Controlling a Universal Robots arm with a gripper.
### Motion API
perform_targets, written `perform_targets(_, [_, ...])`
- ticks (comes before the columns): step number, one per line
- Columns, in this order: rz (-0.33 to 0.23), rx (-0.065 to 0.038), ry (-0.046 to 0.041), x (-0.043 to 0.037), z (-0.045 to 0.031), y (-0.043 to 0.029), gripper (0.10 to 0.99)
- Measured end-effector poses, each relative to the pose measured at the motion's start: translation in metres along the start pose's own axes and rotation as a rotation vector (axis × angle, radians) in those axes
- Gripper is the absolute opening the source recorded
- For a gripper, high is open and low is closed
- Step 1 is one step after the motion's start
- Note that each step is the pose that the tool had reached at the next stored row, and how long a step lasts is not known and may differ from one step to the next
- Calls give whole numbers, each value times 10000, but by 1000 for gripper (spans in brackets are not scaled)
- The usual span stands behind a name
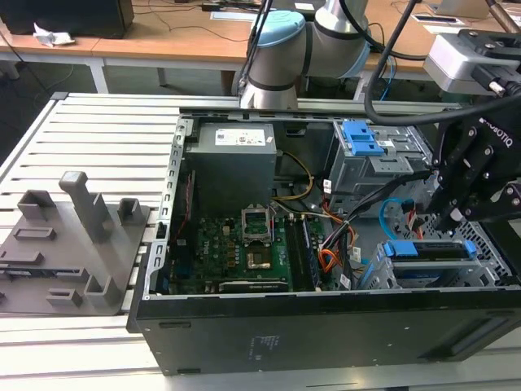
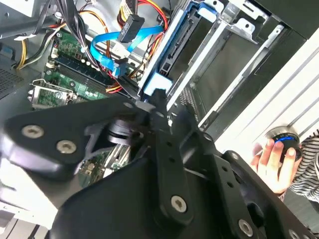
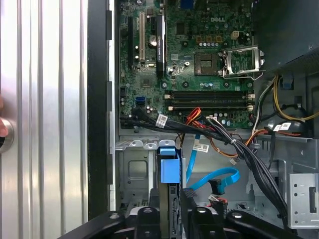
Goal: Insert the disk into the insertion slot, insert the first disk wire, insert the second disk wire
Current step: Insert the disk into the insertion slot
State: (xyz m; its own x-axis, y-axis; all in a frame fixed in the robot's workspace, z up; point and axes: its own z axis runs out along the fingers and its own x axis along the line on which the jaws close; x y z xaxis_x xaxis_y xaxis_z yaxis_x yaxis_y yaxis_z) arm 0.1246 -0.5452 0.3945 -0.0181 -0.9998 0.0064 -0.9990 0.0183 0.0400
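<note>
The disk (image 3: pixel 172 196) stands on edge in its bright blue carrier (image 3: pixel 167 160) inside the insertion slot (image 3: pixel 133 169), the low grey cage at the case's front corner. My gripper (image 3: pixel 169 215) is closing on the disk, one finger on each side. In the exterior view the gripper (image 1: pixel 448 220) hangs over the blue carrier (image 1: pixel 427 249) and the slot (image 1: pixel 376 274). The first disk wire (image 2: pixel 142 9), orange and red, ends in a loose black plug (image 2: pixel 132 27). Beside the cage the second disk wire (image 3: pixel 215 178) loops light blue and unplugged.
A taller grey cage with a blue latch (image 1: pixel 362 138) stands behind the slot. Thick black cable bundles (image 3: pixel 249 159) cross between the motherboard (image 3: pixel 199 64) and the cages. A person's hand (image 2: pixel 271 160) rests on a round button outside the case. Grey fixtures (image 1: pixel 81 236) sit at the exterior view's left.
</note>
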Motion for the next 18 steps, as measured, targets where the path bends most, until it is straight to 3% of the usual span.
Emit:
perform_targets(1, [0,0,1,0,0,0,231])
perform_targets(2, [0,0,1,0,0,0,231])
perform_targets(4, [0,-1,0,0,2,0,106])
perform_targets(9, [0,0,-1,0,4,-3,106])
perform_targets(13, [0,-9,-2,-3,14,-89,106])
perform_targets(18, [0,-18,1,-4,199,-102,106])
